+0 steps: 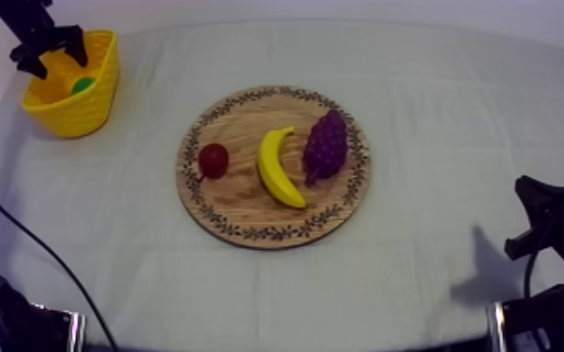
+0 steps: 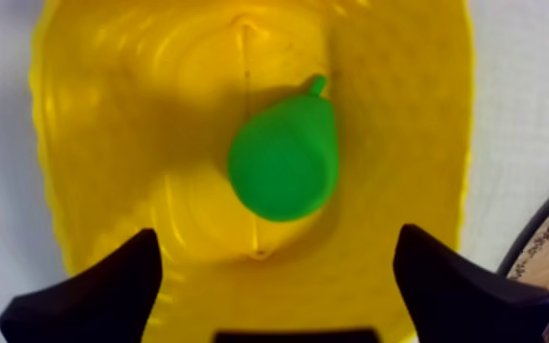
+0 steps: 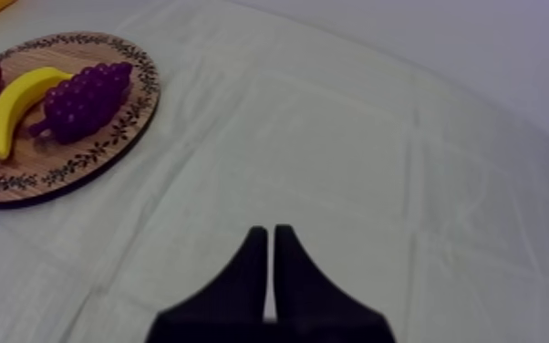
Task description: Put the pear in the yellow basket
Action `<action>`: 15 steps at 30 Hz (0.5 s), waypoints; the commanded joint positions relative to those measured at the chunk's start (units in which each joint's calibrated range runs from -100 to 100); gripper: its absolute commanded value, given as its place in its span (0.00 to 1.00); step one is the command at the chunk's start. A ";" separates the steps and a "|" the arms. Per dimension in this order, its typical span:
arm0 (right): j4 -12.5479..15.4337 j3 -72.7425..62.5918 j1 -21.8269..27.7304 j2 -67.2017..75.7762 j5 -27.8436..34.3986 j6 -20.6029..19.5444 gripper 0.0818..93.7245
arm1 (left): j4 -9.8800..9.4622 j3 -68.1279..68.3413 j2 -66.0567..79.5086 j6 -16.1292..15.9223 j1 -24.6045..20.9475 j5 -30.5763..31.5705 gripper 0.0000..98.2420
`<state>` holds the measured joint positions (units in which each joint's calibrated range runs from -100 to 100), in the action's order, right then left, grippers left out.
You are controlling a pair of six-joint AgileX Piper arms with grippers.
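- Yellow basket (image 1: 100, 92) sits at the far left corner of the worktop (image 1: 436, 112). It is close to the cloth's left and back edges and well apart from the wooden board (image 1: 239, 201).
- The board lies about mid-worktop with bare cloth all round its patterned rim. There is a wide open stretch between it and the right side, and a clear strip along the near edge.
- Left gripper (image 1: 56, 61) hangs over the basket mouth with its fingers (image 2: 105, 292) spread wide and nothing between them, so it has released. In the left wrist view they stand over the basket's near wall, one toward each side.
- Pear (image 2: 284, 160) lies inside the basket on its floor, roughly central, and touches neither finger.
- The pear is bright green, smooth and plump. It has a short stub stem at the narrow end, which points away from the fingers, and its fat end faces them. From the top view just a green patch shows over the basket rim.
- Right gripper (image 3: 270, 233) sits low at the right side over bare cloth, well apart from the board. Its fingers are pressed together in a narrow wedge, clenched on nothing.
- On the board, left to right: small red fruit (image 1: 214, 160), banana (image 1: 276, 168), bunch of grapes (image 1: 325, 145). The banana and grapes are just beside each other, and the red fruit sits apart near the left rim.
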<state>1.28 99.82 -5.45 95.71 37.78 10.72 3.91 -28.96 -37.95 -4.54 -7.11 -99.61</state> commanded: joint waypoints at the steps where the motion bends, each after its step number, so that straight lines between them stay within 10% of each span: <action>1: 0.01 -0.05 0.01 0.04 0.04 0.00 0.00 | 0.03 1.22 3.02 0.00 0.09 -0.06 0.98; 15: 0.01 -0.05 0.01 0.04 0.04 0.00 0.00 | -1.02 7.01 19.13 0.94 1.26 -0.15 0.98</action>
<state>1.28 99.82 -5.45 95.71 37.78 10.72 2.94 -22.29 -20.49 -3.66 -5.90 -99.81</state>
